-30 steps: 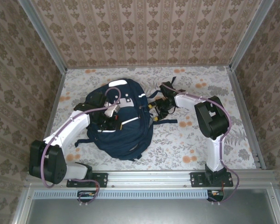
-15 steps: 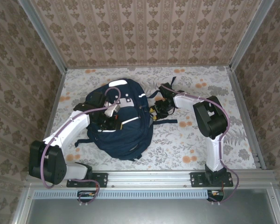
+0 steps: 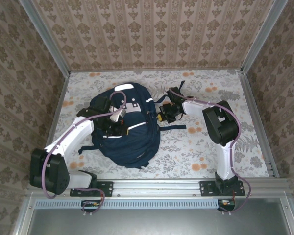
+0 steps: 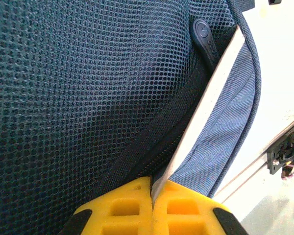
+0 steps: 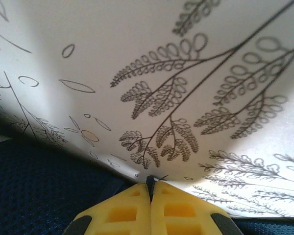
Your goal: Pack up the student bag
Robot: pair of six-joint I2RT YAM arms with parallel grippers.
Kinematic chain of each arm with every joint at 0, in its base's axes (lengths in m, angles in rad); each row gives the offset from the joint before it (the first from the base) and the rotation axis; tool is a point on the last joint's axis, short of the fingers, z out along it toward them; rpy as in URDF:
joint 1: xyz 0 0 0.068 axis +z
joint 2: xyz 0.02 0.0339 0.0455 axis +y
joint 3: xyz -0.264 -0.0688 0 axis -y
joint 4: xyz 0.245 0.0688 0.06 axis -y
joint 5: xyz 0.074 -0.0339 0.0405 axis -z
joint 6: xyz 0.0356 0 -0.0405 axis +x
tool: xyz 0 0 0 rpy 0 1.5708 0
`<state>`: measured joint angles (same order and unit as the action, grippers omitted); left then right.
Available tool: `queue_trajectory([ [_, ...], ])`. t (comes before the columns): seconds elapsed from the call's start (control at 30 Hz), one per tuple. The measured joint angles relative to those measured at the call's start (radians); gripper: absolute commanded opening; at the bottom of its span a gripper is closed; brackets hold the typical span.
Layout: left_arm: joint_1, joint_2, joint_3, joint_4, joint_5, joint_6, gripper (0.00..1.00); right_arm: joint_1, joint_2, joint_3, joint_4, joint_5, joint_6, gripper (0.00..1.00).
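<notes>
Left end effector (image 4: pixel 152 190) rests on the middle of the student bag (image 3: pixel 130 142), its yellow pads pressed together and pinching the edge of a white stripe (image 4: pixel 206 98) of fabric that runs beside a dark zip seam; a zip pull (image 4: pixel 202 29) lies further up that seam, against navy mesh. Right end effector (image 5: pixel 150 187) sits at the bag's right flank, low over the fern-printed table (image 3: pixel 201 147), pads pressed together; a small dark speck shows at their tips, but whether anything is caught there cannot be told. The bag, navy with thin white stripes, lies flat at the centre-left of the table, with a dark strap (image 3: pixel 175 127) trailing out to its right.

On progress: the bag looks full and rounded; whether it is packed cannot be told; judging by both grips at its seams, the work appears to be on opening or closing it, and the zip seam by the left pads does not look fully shut.

Compared with a second ago, the right pads, then spread, have come together, and that arm has edged slightly towards the bag; the left arm and the bag itself look unchanged.
</notes>
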<state>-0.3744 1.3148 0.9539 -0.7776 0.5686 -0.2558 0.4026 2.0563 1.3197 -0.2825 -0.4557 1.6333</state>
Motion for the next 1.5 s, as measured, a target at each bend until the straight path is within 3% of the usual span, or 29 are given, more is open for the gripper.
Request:
queue_trajectory([
  [0.07, -0.002, -0.001, 0.004, 0.000, -0.003, -0.003, 0.04, -0.009, -0.016, -0.027, 0.014, 0.001, 0.002, 0.00],
  [0.13, -0.005, -0.001, 0.013, -0.002, -0.007, -0.008, 0.22, -0.023, -0.037, -0.056, 0.021, 0.003, 0.002, 0.00],
  [0.23, -0.004, -0.002, 0.037, -0.003, -0.017, -0.036, 0.30, -0.047, -0.072, -0.105, 0.034, 0.012, 0.001, 0.00],
  [0.37, -0.004, -0.001, 0.091, 0.001, -0.018, -0.065, 0.53, -0.060, -0.104, -0.153, 0.057, 0.015, 0.000, 0.00],
  [0.43, -0.006, 0.004, 0.130, 0.000, -0.021, -0.079, 0.58, -0.060, -0.114, -0.168, 0.063, 0.016, -0.003, 0.00],
  [0.53, -0.027, 0.061, 0.228, 0.000, -0.039, -0.090, 0.61, -0.060, -0.128, -0.186, 0.068, 0.019, -0.010, 0.00],
  [0.7, -0.124, 0.279, 0.472, -0.006, -0.105, -0.088, 0.65, -0.066, -0.143, -0.206, 0.072, 0.020, -0.020, 0.00],
  [0.97, -0.248, 0.657, 0.830, -0.102, -0.216, -0.033, 0.61, -0.069, -0.148, -0.216, 0.089, 0.018, -0.050, 0.00],
  [1.17, -0.268, 0.813, 1.019, -0.195, -0.302, -0.009, 0.63, -0.073, -0.157, -0.248, 0.131, 0.004, -0.063, 0.00],
  [1.5, -0.304, 1.064, 1.392, -0.384, -0.562, -0.091, 0.60, -0.073, -0.157, -0.255, 0.154, 0.003, -0.063, 0.00],
])
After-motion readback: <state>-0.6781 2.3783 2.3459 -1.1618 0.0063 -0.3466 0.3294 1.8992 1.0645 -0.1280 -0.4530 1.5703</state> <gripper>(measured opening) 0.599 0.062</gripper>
